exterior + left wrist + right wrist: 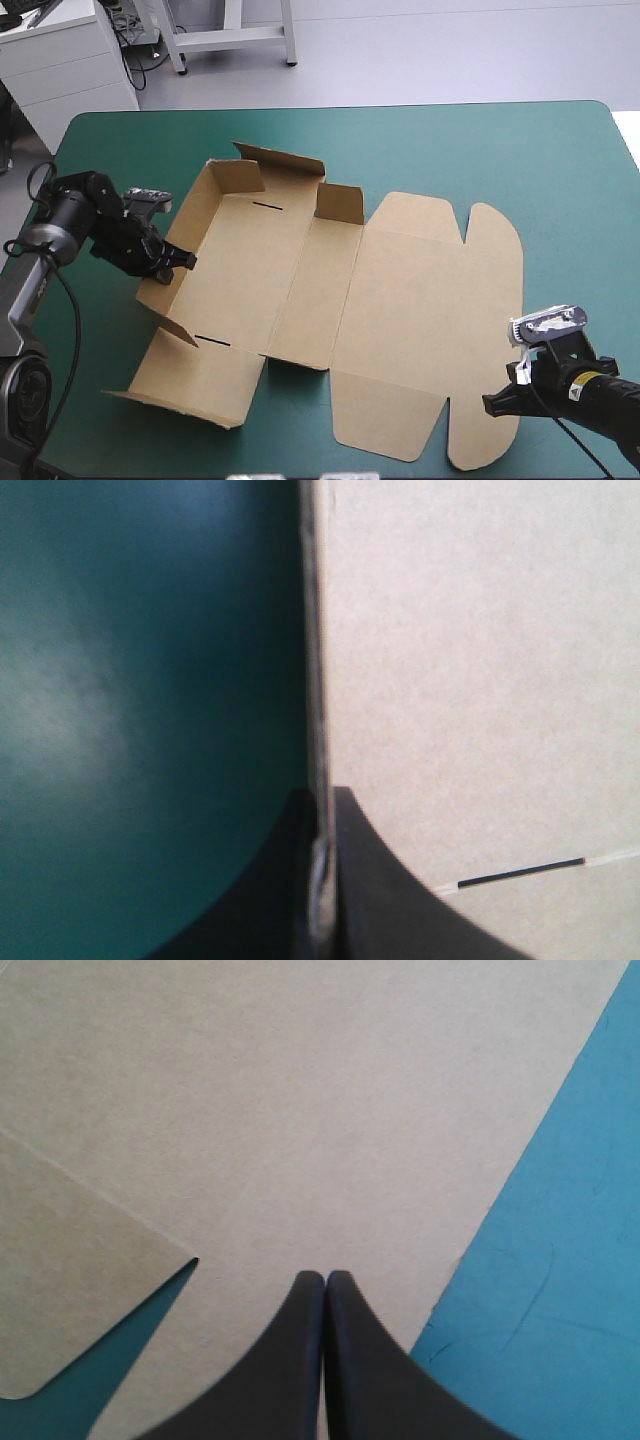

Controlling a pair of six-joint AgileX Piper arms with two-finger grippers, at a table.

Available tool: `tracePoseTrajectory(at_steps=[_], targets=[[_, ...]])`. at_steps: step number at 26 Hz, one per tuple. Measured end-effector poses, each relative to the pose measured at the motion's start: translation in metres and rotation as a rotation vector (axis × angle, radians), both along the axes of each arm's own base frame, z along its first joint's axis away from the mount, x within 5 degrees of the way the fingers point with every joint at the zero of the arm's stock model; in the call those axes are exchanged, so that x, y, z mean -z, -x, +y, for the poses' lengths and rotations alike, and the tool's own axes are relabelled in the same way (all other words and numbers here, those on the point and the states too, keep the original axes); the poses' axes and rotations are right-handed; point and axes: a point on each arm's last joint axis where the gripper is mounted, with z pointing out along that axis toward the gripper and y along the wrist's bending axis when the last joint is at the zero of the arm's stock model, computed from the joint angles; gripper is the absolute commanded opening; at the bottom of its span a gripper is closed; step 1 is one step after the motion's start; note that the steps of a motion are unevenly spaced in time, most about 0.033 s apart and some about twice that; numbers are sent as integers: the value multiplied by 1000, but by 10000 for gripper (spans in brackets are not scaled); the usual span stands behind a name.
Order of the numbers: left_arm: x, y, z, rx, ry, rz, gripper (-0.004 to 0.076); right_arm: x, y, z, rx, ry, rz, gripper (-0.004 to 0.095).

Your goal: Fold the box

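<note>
While the left gripper [183,260] reaches in low, pinching the left wall of the single box [400,290], the right gripper [497,402] points at its near right edge, fingers pressed together.

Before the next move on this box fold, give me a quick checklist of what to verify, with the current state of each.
1. Left gripper grips the box: ok, the board's edge sits between its nearly shut fingers.
2. Left wall raised: ok, it stands up from the base.
3. Far wall raised: not ok, it lies folded outward and low.
4. Near wall raised: not ok, it lies splayed outward and low.
5. Lid flat: ok, spread on the teal-green cover.
6. Right gripper pinning the lid: cannot tell; its shut fingers are over the lid's near right corner, but contact is not visible.
</note>
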Motion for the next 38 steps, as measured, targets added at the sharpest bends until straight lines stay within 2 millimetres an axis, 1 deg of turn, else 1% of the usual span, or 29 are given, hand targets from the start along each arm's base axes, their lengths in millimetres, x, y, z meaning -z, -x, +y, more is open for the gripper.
tracePoseTrajectory(at_steps=[1, 3, 6, 8, 10, 12, 15, 21, 24, 28, 33, 38], targets=[[-13, -8, -13, 73, -88, -54, -32, 0, 0, 0, 0, 0, 1, -23], [-31, -19, -32, 175, -211, -137, -32, 0, 0, 0, -1, -6, 3, -23], [-49, -36, -74, 369, -413, -254, -32, 0, 1, 2, -2, -21, 9, -23], [-52, -45, -105, 536, -559, -319, -32, 0, 1, 2, -2, -21, 15, -23], [-52, -51, -129, 665, -723, -373, -32, 1, 2, 1, 2, -22, 26, -23], [-51, -51, -145, 730, -801, -416, -32, 1, 2, 1, 7, -24, 35, -23], [-54, -46, -168, 800, -831, -505, -32, 1, 3, 1, 14, -28, 41, -23], [-57, -28, -212, 894, -794, -655, -32, 2, 3, 1, 20, -32, 50, -23], [-51, -17, -229, 951, -830, -696, -32, 2, 4, 2, 18, -44, 58, -23], [-42, 2, -240, 1016, -879, -756, -32, 2, 4, 4, 16, -63, 63, -23], [-38, 33, -236, 1077, -934, -862, -32, 1, 4, 4, 15, -69, 65, -23], [-43, 59, -231, 1146, -941, -986, -32, 1, 4, 4, 15, -72, 66, -23]])
